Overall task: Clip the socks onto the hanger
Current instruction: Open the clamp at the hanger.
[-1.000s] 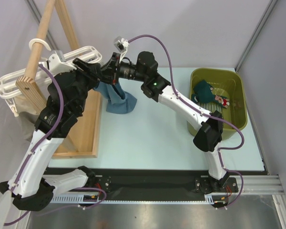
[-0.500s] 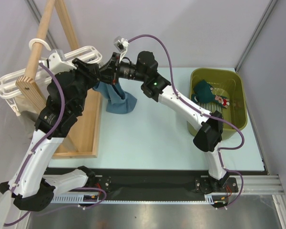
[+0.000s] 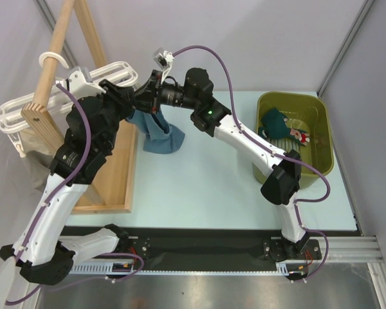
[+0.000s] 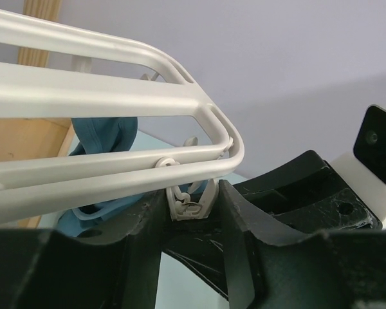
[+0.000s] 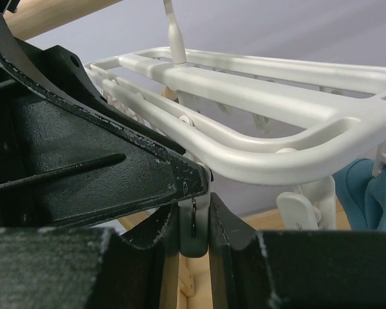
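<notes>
Right now your left arm [image 3: 71, 161] rises from its base, bends at the elbow and reaches up to the right end of the hanger [image 4: 83, 87]. The hanger hangs from the wooden rack [image 3: 58, 45] at the far left of the counter [image 3: 199, 187]. Your right arm [image 3: 244, 138] stretches leftward across the counter to that same end, so the two wrists meet face to face.

In the left wrist view the left gripper [image 4: 190, 192] stands part-way open around the corner clip [image 4: 192, 207], one finger tight beside each flank. You cannot tell whether it is squeezing. In the right wrist view the right gripper [image 5: 194, 209] is nearly closed, pinching a white tab [image 5: 194, 235] that hangs under the hanger's edge. Whether that tab belongs to the same clip is unclear.

A blue sock [image 3: 159, 135] dangles below that end of the hanger, just beside both grippers. What holds it up is hidden.

Well apart, at the right of the counter, the green bin [image 3: 328, 151] holds dark teal socks [image 3: 275, 122]. Beside them lies a motif sock [image 3: 300, 136], marked in red and white.
</notes>
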`<state>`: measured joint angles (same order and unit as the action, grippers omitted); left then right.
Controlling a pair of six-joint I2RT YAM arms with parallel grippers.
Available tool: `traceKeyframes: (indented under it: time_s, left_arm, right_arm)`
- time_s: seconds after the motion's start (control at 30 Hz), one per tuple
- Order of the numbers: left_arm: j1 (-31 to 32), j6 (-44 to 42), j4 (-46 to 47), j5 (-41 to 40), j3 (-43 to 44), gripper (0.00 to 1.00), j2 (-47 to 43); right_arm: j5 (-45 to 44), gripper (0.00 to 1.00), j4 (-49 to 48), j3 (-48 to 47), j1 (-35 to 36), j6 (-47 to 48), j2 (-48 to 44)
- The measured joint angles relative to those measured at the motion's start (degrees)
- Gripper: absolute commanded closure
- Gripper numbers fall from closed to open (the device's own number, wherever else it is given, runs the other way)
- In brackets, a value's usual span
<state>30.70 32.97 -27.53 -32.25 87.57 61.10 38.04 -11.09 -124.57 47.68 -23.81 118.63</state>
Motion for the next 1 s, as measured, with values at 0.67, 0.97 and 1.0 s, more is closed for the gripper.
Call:
traceKeyframes:
  time_s: [0.67, 0.97, 1.0]
  left_arm:
    - [-0.8, -0.9, 0.3, -1.2, -0.5, 1.00, -0.1]
    - [-0.9, -1.1, -0.9, -1.6, -0.5, 1.00, -0.6]
    - [-0.9, -1.2, -1.1, -1.6, -0.5, 1.00, -0.9]
  right_arm:
    - [-4.9, 0.05, 8.5, 11.2, -0.3, 4.6, -5.7]
    - [-19.1, 0.12, 26.4, 25.5, -8.2, 6.9, -25.2]
    - [-20.9, 0.13, 28.0, 26.9, -10.7, 6.8, -27.7]
